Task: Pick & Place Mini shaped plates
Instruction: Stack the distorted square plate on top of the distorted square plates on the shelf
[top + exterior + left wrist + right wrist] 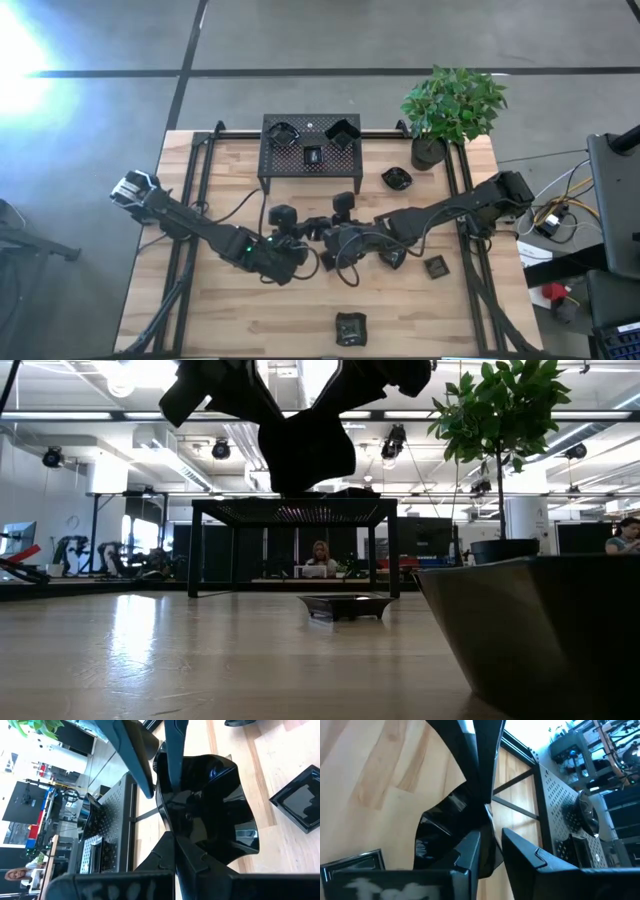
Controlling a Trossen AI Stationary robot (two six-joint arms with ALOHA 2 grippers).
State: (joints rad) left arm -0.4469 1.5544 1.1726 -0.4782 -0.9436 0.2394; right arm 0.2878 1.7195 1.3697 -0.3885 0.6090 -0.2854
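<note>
Both grippers meet mid-table: the left gripper (312, 228) clamps the rim of a wavy black mini plate (210, 805), and the right gripper (322, 232) is closing on the same plate. Just behind stands the perforated rack (311, 152), plates on top.

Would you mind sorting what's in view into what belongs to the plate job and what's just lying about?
Job:
- mini shaped plates: wavy-rimmed one between the left gripper's fingers, several on the table, three on the rack
- right gripper, on a dark plate
- perforated rack

Lying about:
- potted plant
</note>
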